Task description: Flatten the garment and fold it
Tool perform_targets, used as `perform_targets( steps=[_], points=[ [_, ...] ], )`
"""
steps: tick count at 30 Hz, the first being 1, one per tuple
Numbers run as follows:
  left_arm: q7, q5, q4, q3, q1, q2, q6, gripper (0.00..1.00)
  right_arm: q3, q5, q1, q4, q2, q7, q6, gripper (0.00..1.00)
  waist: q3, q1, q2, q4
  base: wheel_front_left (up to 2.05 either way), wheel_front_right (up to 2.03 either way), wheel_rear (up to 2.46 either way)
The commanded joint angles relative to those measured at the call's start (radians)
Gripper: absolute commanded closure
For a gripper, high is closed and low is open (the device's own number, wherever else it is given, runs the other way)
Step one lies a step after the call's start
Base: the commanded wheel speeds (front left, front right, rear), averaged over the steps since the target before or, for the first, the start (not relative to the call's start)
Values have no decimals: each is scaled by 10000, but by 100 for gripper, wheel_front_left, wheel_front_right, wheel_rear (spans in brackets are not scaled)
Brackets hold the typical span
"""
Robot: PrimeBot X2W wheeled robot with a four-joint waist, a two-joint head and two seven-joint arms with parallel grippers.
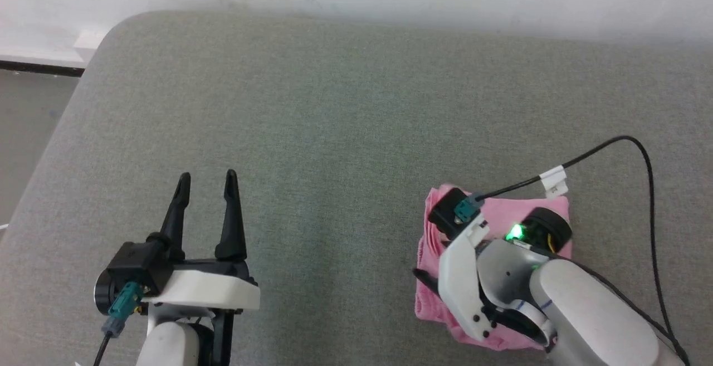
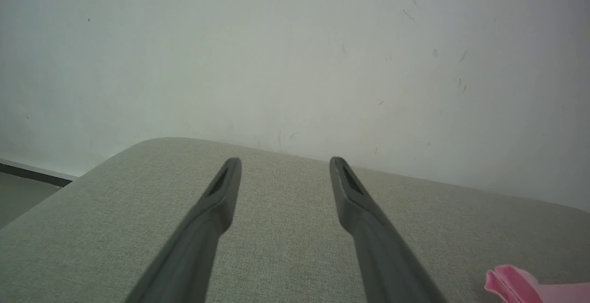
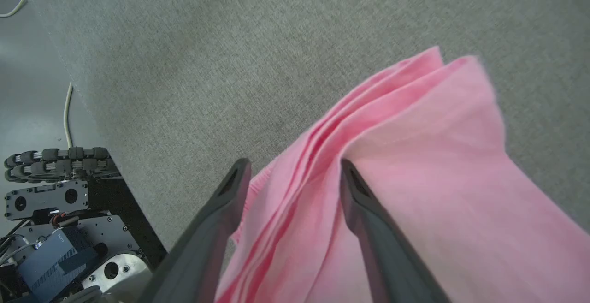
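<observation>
In the head view, the right arm (image 1: 585,310) covers the middle of the garment (image 1: 431,299) and its side toward the cushion's (image 1: 334,104) near edge, and that edge itself is cut off. In the left wrist view, the garment is cut off at the lower right, one folded corner remaining. In the right wrist view, it runs past the bottom and right, its far corner blurred.
</observation>
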Motion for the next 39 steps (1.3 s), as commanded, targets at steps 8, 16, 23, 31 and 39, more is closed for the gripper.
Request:
perform_targets(
  steps=[8, 16, 23, 31, 39],
  points=[
    [-45, 109, 92, 146, 102, -29, -57, 0, 248, 74, -729, -930, 477, -941, -19, 0, -257, 0, 0, -415, 0, 0, 0],
    [-45, 296, 11, 307, 95, -29, -147, 0, -2593, -1172, 427, -1780, -138, -855, -19, 0, -353, 0, 0, -741, 0, 0, 0],
    [-45, 318, -18, 267, 88, -29, -191, 0, -3987, -1728, 2228, -2238, -230, -102, -19, 0, -215, 0, 0, -840, 0, 0, 0],
    [-45, 163, 20, 26, -101, -30, -115, 0, -4065, -1985, 2864, -1410, 83, 199, -19, 0, 85, 0, 0, -668, 0, 0, 0],
    [-45, 148, 34, -116, -115, -30, -31, 0, -3811, -2215, 2308, 596, 28, -527, -19, 0, 240, 0, 0, -413, 0, 0, 0]
  ],
)
